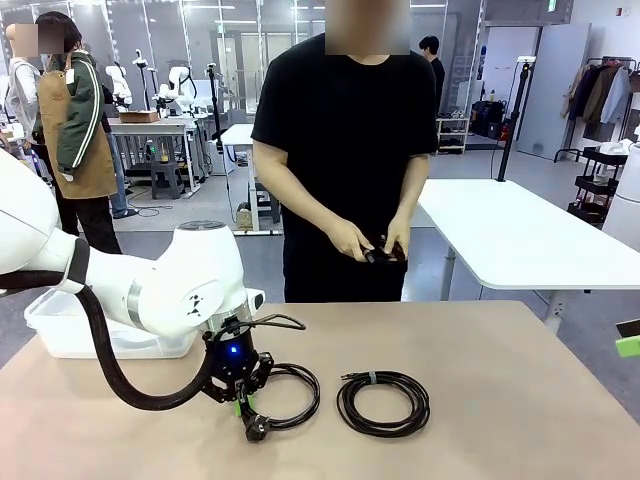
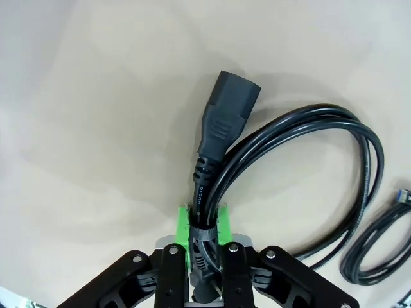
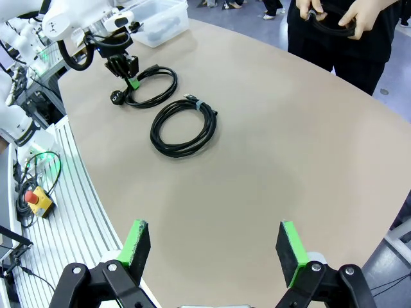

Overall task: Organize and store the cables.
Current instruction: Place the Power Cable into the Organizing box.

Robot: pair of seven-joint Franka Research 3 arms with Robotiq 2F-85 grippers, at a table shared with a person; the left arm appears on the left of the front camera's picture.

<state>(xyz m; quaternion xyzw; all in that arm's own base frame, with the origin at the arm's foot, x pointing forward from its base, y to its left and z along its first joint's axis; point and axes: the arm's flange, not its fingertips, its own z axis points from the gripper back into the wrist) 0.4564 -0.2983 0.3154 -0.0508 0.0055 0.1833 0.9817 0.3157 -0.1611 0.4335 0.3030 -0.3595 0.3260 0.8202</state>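
**Left gripper clamped on a cable near the front edge; right gripper spread and empty**

Closest to the robot's side, the left gripper (image 1: 243, 405) points down at the tan tabletop (image 1: 500, 400). Its green pads (image 2: 183, 224) are pressed together on the neck of a thin black power cable wound in a loose round coil (image 1: 292, 395). In the left wrist view the cable runs up between the two pads. Its black moulded plug (image 2: 228, 109) sticks out just beyond the fingertips, and the loops of the coil curve off to one side. From the front, the coil lies on the table at the gripper's right, reaching up to the fingers.

Just beside that coil, toward the robot's right and not touching it, a second coil of black cable (image 1: 383, 402) lies flat on the table. A small pale band ties it at its far rim. Nothing touches it.

The right gripper (image 3: 215, 247) hangs over the near right side of the table, well apart from both coils. Its green-padded fingers are spread wide with nothing between them.

Farther back, at the table's far left corner, stands a clear plastic bin (image 1: 60, 325), partly hidden behind the left arm.

At the far side a person in a black T-shirt stands close to the table edge. The person's hands (image 1: 350, 240) are both closed around a third black cable coil (image 1: 382, 252), held at waist height above the table.
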